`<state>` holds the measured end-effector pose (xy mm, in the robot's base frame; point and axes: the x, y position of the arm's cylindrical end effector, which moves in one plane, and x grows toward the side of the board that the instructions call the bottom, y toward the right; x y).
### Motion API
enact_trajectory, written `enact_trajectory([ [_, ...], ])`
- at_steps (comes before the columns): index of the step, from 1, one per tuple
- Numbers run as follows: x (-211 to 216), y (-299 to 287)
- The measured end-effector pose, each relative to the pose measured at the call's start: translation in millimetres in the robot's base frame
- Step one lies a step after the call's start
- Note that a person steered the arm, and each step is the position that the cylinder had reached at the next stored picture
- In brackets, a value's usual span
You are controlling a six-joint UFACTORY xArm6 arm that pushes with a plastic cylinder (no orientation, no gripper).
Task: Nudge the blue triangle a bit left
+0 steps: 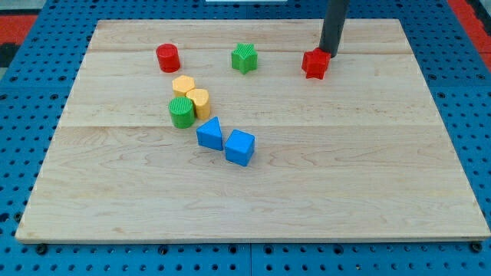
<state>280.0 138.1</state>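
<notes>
The blue triangle [209, 133] lies a little left of the board's middle, touching the blue cube [239, 147] at its lower right. My tip [330, 54] is at the view's top right, just above and to the right of the red star [315, 64], far from the blue triangle. The rod rises out of the top of the view.
A green cylinder [182, 112] and two yellow blocks [192, 94] sit just above and to the left of the blue triangle. A red cylinder [168, 57] and a green star [244, 58] lie near the top. The wooden board [345, 176] rests on a blue pegboard.
</notes>
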Motion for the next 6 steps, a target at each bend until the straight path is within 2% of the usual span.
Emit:
enact_trajectory([
  [1, -27.3, 78.0],
  [2, -2.3, 162.7],
  [3, 65.6, 162.6],
  [4, 114.4, 102.5],
  [5, 124.9, 13.6],
  [6, 147.1, -46.0],
])
